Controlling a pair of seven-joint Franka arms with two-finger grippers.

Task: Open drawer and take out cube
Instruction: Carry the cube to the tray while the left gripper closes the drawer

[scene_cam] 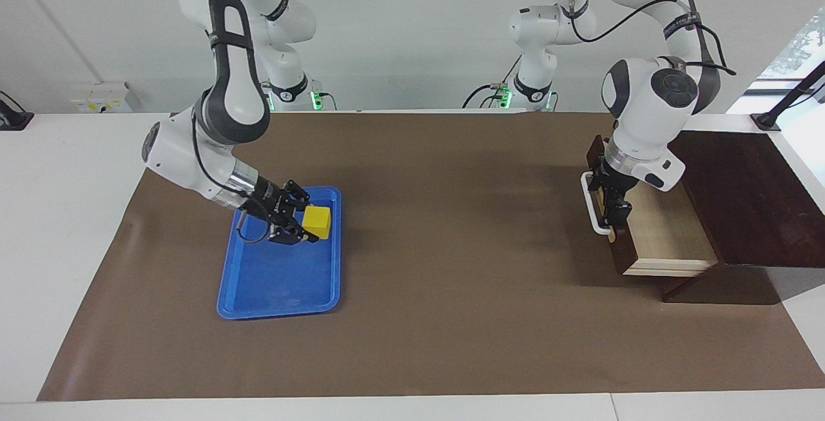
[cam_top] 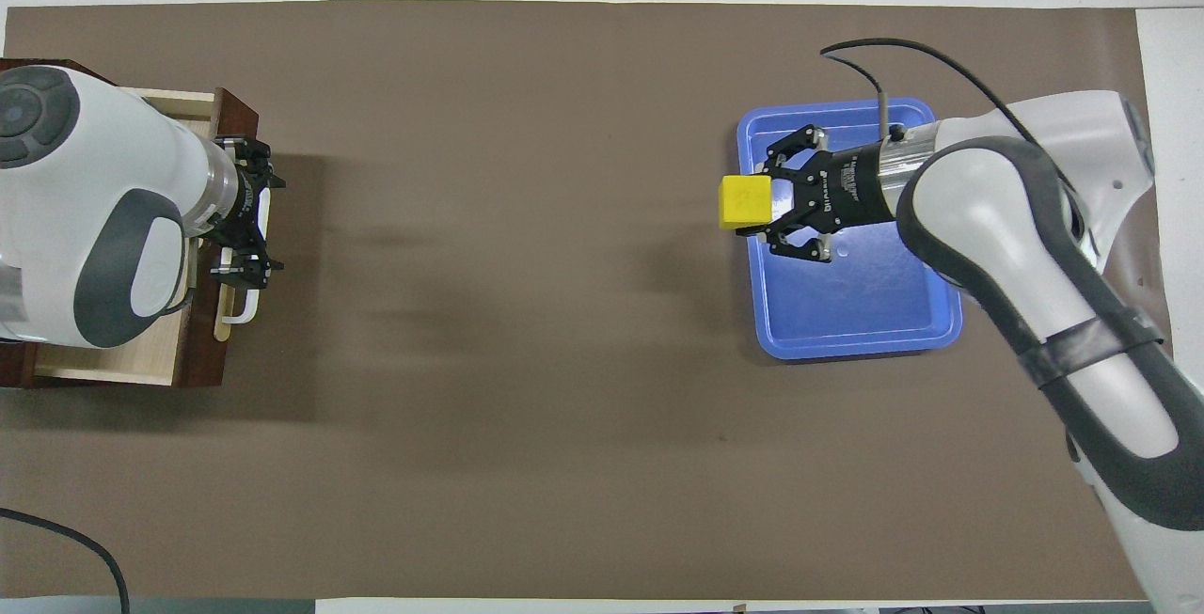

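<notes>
- Right gripper is clamped on the cube, a small bright yellow block held at the fingertips, with the outer links splayed to either side.
- The cube hangs over the blue tray, above the tray's edge toward the left arm's end of the table; in the facing view it appears raised off the tray floor, though contact cannot be ruled out.
- The blue tray lies flat on the brown mat, toward the right arm's end of the table.
- The drawer stands pulled out of the dark wooden box at the left arm's end of the table; its pale interior is exposed and nothing shows in the visible part.
- Left gripper is at the drawer front, its fingers apart along the length of the white bar handle; whether the fingers touch the handle cannot be told.
- In the overhead view the left arm's body covers much of the drawer, and the gripper sits right over the handle.
</notes>
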